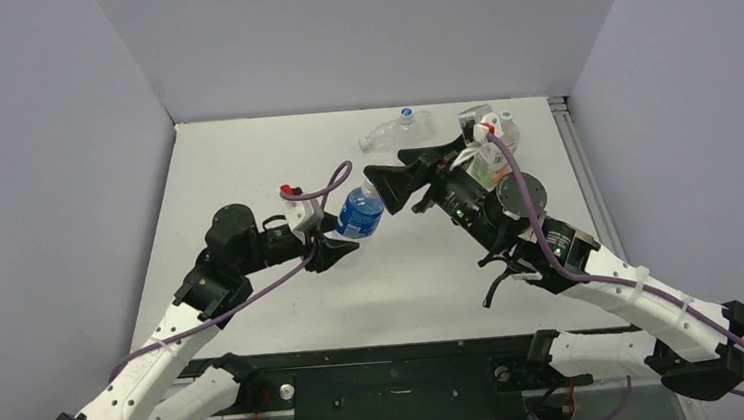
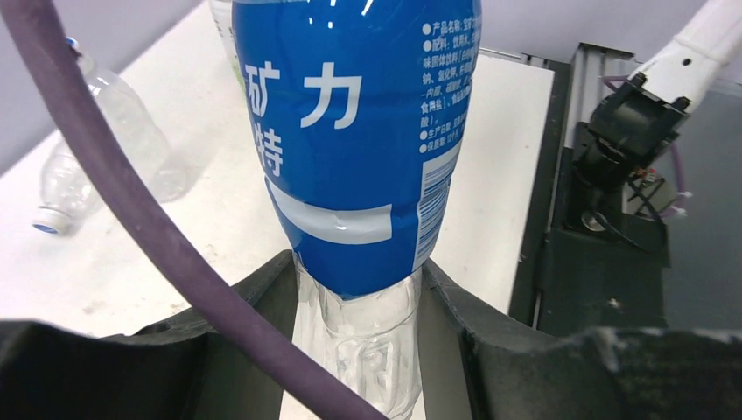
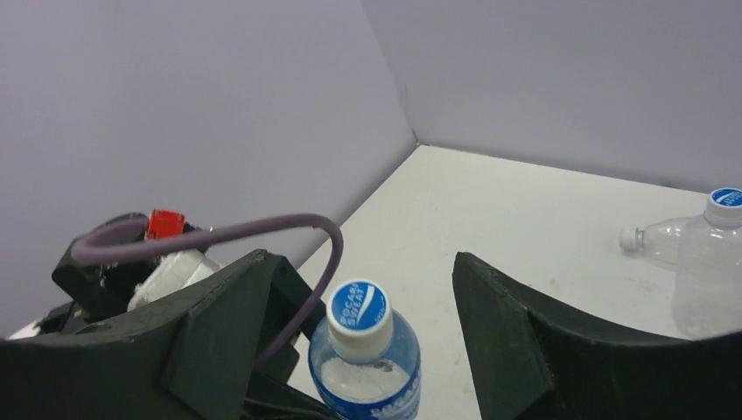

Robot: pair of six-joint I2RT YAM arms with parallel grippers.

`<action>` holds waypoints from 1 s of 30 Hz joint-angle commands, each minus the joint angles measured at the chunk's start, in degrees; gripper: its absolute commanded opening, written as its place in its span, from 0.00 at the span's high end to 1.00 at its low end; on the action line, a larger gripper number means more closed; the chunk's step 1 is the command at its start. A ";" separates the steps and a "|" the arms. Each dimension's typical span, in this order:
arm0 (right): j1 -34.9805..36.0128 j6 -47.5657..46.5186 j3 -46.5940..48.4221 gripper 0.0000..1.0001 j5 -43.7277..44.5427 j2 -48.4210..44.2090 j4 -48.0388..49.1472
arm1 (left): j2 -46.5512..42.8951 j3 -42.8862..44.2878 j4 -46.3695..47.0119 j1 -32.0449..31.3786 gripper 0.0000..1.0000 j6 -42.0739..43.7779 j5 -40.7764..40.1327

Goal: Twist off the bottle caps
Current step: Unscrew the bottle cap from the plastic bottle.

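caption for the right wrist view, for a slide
Open right gripper straddles the cap on the blue bottle.

Right gripper (image 3: pixel 360 262), jaws apart, flanks the blue cap (image 3: pixel 359 308).

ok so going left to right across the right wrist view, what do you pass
red plug → blue bottle → white cap → clear bottle
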 commanded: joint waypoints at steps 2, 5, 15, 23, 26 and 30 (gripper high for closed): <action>2.84 1.09 11.99 0.32 17.26 8.15 -7.64 | -0.20 -0.39 4.87 -1.40 1.00 6.56 -22.52; 3.29 2.11 15.56 0.36 18.16 12.61 -10.51 | -0.28 -0.82 5.13 -1.61 1.00 7.07 -26.23; 3.76 3.84 16.20 0.47 17.15 15.53 -10.18 | -0.85 -1.46 5.15 -1.86 1.00 6.14 -33.07; 3.76 4.46 15.51 0.67 17.26 15.56 -9.68 | -1.05 -1.79 5.14 -1.86 1.00 5.14 -32.66; 3.75 4.35 15.30 0.75 17.41 15.21 -9.56 | -1.24 -2.10 4.87 -1.86 1.00 5.04 -32.49; 3.76 3.62 15.13 0.88 17.06 14.89 -9.51 | -1.24 -2.32 4.44 -1.86 1.00 4.57 -31.96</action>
